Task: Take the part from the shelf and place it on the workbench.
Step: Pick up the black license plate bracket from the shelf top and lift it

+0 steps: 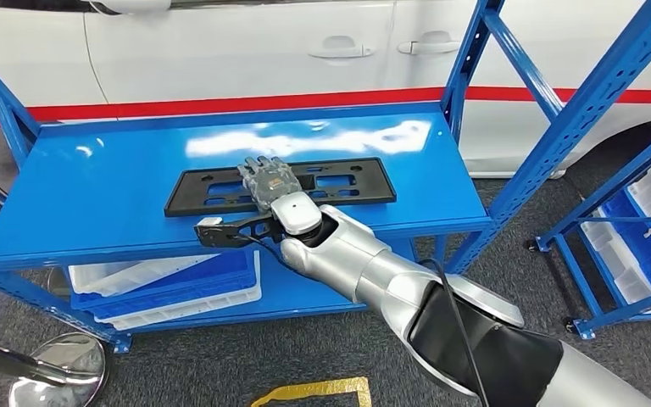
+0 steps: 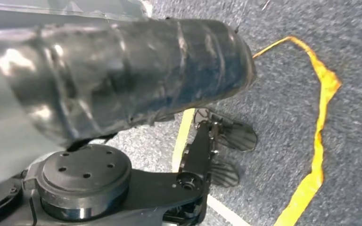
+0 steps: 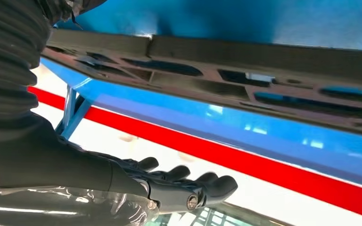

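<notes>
The part [image 1: 339, 182] is a long flat black frame with cut-outs, lying along the middle of the blue shelf top [image 1: 93, 186]. My right hand [image 1: 267, 180] reaches in from the lower right and hovers over the part's middle. Its fingers are stretched out flat and hold nothing. In the right wrist view the fingers [image 3: 188, 186] stay a little apart from the part [image 3: 264, 61], with a gap between them. My left hand [image 2: 122, 70] shows as a dark wrapped bulk close to the lens above grey carpet, its fingers visible below.
White and blue bins [image 1: 169, 284] sit on the lower shelf. A white car with a red stripe [image 1: 220, 51] stands just behind the rack. A second blue rack with bins [image 1: 636, 229] stands to the right. Yellow tape [image 1: 314, 392] marks the carpet.
</notes>
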You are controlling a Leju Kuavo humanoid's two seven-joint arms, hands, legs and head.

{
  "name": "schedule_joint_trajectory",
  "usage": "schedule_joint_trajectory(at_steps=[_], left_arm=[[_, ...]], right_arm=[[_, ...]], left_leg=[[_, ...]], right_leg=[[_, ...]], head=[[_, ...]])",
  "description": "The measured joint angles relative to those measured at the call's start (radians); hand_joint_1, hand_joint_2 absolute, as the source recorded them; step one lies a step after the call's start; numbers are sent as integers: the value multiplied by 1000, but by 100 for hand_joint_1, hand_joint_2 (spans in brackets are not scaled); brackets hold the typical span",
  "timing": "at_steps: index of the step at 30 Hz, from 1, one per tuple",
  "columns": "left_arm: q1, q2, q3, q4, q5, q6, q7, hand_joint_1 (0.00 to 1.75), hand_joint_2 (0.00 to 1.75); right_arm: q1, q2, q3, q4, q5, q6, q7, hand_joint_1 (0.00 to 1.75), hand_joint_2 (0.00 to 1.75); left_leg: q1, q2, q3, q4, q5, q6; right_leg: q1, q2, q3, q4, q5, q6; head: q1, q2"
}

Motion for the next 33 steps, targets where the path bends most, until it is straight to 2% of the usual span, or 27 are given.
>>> schedule_joint_trajectory(at_steps=[2,3,4,6,7,8,10,15,22,28,33], left_arm=[[-1,1,0,0,1,0,-1,0,0],[0,1,0,0,2,0,-1,0,0],[0,2,0,0,2,0,-1,0,0],[1,2,0,0,5,0,-1,0,0],[1,2,0,0,6,1,-1,0,0],[0,3,0,0,7,1,-1,0,0],[-1,8,0,0,9,2,-2,0,0],[0,14,0,0,17,-2,-4,0,0],[0,19,0,0,26,-12,-14,0,0],[0,19,0,0,26,-16,-18,0,0],[0,19,0,0,26,-16,-20,0,0]], right_arm=[[8,-2,0,3,-2,2,2,0,175],[13,-3,0,4,-4,3,2,0,175],[17,-5,0,6,-6,3,3,0,175],[20,-7,0,8,-8,4,5,84,175],[19,-8,0,8,-9,5,6,127,175],[19,-8,0,8,-9,8,6,171,175],[22,-9,0,9,-12,24,9,175,175],[27,-10,0,13,-28,75,29,175,175],[26,-12,0,16,-45,78,39,175,175],[23,-17,0,16,-53,74,38,175,175],[23,-18,0,16,-53,74,36,175,175]], left_leg=[[-1,0,4,1,-5,6],[-1,0,6,1,-8,7],[-1,-1,10,2,-11,7],[0,-3,21,5,-22,3],[-2,-4,24,9,-28,-1],[-4,-4,25,13,-34,-5],[-8,-5,23,17,-39,-10],[-7,-3,30,7,-39,-8],[-7,-3,36,-3,-37,-11],[-5,-3,40,-4,-38,-20],[-5,-3,41,-3,-39,-22]], right_leg=[[-1,-1,-75,129,-40,2],[-2,-1,-98,158,-37,2],[-2,-1,-102,149,-14,1],[-2,-1,-59,31,65,-5],[-2,-1,-29,-34,93,-8],[-1,0,-6,-81,107,-11],[0,2,11,-114,104,-14],[1,8,11,-117,101,-20],[4,8,14,-117,97,-29],[5,7,19,-117,96,-30],[5,5,21,-118,96,-30]], head=[[0,0],[0,0],[0,0],[1,0],[0,0],[0,0],[-1,0],[-2,0],[-2,0],[-1,0],[-1,0]])
